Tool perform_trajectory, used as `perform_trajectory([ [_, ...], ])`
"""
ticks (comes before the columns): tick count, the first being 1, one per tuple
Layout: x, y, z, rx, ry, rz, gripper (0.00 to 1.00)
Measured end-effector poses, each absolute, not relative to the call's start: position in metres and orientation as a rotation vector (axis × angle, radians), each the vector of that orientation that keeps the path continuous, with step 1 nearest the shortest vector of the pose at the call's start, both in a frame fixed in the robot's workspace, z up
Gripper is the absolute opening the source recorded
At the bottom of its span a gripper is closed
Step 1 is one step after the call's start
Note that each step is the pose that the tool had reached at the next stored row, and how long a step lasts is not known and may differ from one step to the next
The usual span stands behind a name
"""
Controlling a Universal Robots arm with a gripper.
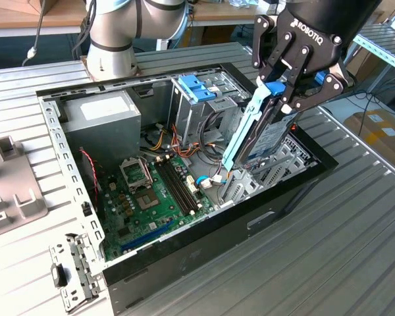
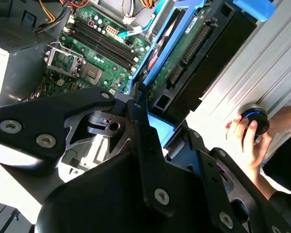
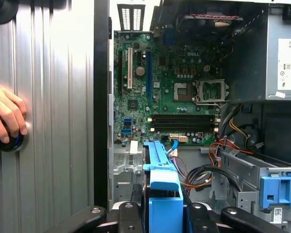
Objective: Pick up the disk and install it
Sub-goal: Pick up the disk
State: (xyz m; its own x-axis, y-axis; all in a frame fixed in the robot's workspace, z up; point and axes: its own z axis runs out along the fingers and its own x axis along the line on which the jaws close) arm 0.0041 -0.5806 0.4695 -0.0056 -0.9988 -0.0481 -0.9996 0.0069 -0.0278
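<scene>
1. A flat, grey-metal disk with a white-and-blue label [image 1: 274, 135], framed by a light-blue plastic carrier rail [image 1: 240, 135], is held at its upper end by the black robot gripper [image 1: 282, 95]. The gripper's fingers are closed on the disk.
2. The disk is carried steeply tilted over the open black-and-grey computer case [image 1: 204, 230]. Its upper end stands above the case's rim. Its lower end dips inside, close to the grey metal drive bay at the case's corner [image 1: 276, 171].
3. In the second wrist view, the disk's underside [image 2: 184, 53] is shown slanting down towards the case's interior. The green motherboard [image 2: 97, 39] on the case floor is well apart from it.
4. In the first wrist view, the carrier rail [image 3: 160, 165] is seen end-on between the gripper's links, above the cables inside the case.
5. The pick-up is judged complete, as the disk is lifted clear and fully borne by the gripper.
6. Installation is judged unfinished, as the disk is not yet level or seated in any bay of the case. How far its lower end has engaged cannot be told.
7. The big grey metal power-supply box [image 1: 102, 122] and the bright-blue plastic latch [image 1: 197, 89] are left untouched at the case's far side.
8. Outside the case wall, a person's hand [image 3: 7, 116] is seen resting on a dark round knob [image 2: 254, 119] on the ribbed metal table [image 1: 355, 250].
</scene>
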Motion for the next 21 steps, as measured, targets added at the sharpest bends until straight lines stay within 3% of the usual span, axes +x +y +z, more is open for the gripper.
perform_trajectory([
  [21, 0.022, -0.581, 0.465, -2.178, 2.191, 0.019, 0.37],
])
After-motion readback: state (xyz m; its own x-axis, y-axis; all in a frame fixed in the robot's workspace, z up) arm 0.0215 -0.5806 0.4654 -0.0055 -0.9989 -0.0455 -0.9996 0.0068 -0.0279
